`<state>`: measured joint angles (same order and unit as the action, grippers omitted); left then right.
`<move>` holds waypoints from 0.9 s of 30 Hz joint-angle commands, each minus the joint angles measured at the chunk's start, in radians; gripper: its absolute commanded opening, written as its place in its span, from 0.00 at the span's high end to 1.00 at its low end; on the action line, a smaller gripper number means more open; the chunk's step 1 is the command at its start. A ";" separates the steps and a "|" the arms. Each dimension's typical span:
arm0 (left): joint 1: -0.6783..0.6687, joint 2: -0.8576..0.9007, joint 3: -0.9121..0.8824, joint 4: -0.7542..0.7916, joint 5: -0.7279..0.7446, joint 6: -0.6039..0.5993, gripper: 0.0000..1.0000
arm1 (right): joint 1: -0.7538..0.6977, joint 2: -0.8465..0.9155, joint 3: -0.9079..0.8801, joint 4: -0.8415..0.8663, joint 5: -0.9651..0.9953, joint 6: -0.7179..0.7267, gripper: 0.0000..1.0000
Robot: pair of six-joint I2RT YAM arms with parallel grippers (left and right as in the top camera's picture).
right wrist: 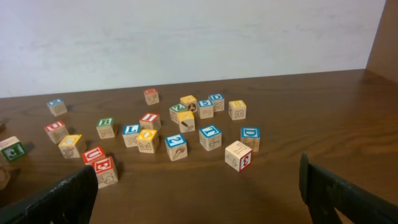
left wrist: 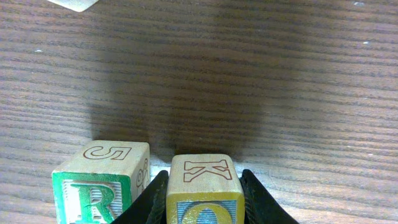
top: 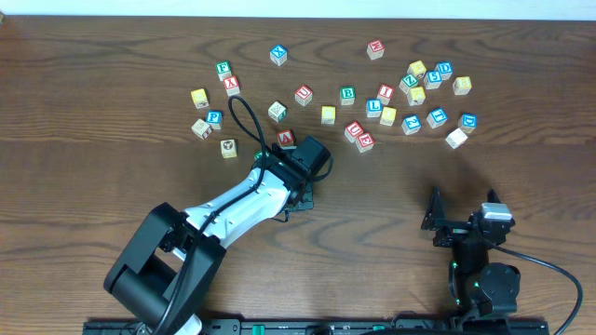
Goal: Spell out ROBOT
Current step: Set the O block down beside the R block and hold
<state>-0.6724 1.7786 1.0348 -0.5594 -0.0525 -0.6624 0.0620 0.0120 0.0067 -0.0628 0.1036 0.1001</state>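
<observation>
Clamping the pale yellow wooden O cube (left wrist: 202, 180) by its flat sides, the left gripper (left wrist: 205, 202) holds this probably light, rigid block at three o'clock of the green wooden R cube (left wrist: 99, 183); the right gripper (right wrist: 199, 202) gapes empty.

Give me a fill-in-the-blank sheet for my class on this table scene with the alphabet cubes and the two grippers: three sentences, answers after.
1. The left gripper is shut on a yellow cube whose top face shows the letter ___.
2. Beside it stands the green-framed cube, its front letter being ___.
3. The right gripper has its jaws ___.
Missing words: K; R; open.
</observation>
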 commanded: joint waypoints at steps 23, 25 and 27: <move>0.000 0.014 -0.019 0.001 -0.020 -0.016 0.70 | -0.006 -0.005 -0.001 -0.003 -0.002 0.011 0.01; 0.000 0.014 -0.019 0.001 -0.020 -0.016 0.71 | -0.006 -0.005 -0.001 -0.004 -0.002 0.011 0.01; 0.000 0.014 -0.019 0.001 -0.020 -0.016 0.70 | -0.006 -0.005 -0.001 -0.004 -0.002 0.011 0.01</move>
<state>-0.6724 1.7786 1.0279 -0.5594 -0.0525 -0.6678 0.0620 0.0120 0.0067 -0.0628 0.1036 0.1001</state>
